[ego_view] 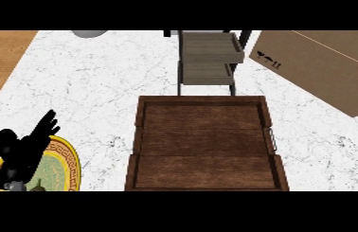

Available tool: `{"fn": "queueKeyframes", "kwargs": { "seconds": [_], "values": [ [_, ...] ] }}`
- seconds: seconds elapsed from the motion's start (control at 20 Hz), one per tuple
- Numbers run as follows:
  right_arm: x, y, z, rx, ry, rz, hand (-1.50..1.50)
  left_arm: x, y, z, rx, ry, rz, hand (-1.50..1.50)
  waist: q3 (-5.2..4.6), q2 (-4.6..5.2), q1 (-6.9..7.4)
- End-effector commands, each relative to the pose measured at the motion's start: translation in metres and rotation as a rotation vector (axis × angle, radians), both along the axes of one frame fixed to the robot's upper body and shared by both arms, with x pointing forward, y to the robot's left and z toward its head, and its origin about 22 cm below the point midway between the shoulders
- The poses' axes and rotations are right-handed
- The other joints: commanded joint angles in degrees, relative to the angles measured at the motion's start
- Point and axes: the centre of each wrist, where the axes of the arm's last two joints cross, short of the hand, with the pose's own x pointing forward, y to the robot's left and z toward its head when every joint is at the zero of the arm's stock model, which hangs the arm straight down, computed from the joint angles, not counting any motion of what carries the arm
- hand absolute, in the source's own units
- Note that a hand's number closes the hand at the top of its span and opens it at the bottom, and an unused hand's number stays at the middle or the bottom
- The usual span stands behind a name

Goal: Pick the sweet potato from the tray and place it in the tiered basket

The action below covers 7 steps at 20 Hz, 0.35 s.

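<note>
The left hand (24, 148) rests at the lower left over a yellow-rimmed plate (68, 164), fingers (46, 123) straight and holding nothing. To their right lies the wooden tray (206, 143), the tiered basket (208, 56) beyond it on the marble worktop (98, 84). No sweet potato shows anywhere.

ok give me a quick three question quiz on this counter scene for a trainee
1. True or false: a sweet potato is visible in the wooden tray.
2. Which hand shows in the head view, and over what does it lie?
3. Multiple choice: the tiered basket stands A) left of the tray, B) beyond the tray's far edge, C) inside the tray.

Key:
1. False. The tray's floor shows bare wood; no sweet potato can be seen anywhere in view.
2. The left hand, fingers straight, at the lower left over the green and yellow plate.
3. B. The cardboard box sits to the basket's right.
</note>
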Motion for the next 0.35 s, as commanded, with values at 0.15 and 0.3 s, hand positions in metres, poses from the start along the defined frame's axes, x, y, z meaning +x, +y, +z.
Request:
{"fn": "queueKeyframes", "kwargs": {
  "seconds": [0.15, 0.3],
  "values": [
    [-0.011, -0.064, 0.005, 0.277, -0.172, 0.067, -1.5, -0.014, 0.011, -0.001, 0.002, 0.01, 0.033, 0.0, 0.18, -0.98, -2.15],
    [-0.016, -0.08, 0.0, 0.307, -0.153, 0.144, -1.5, -0.028, 0.011, -0.014, -0.018, 0.025, 0.059, 0.0, 0.17, -1.5, -3.21]
  ]
}}
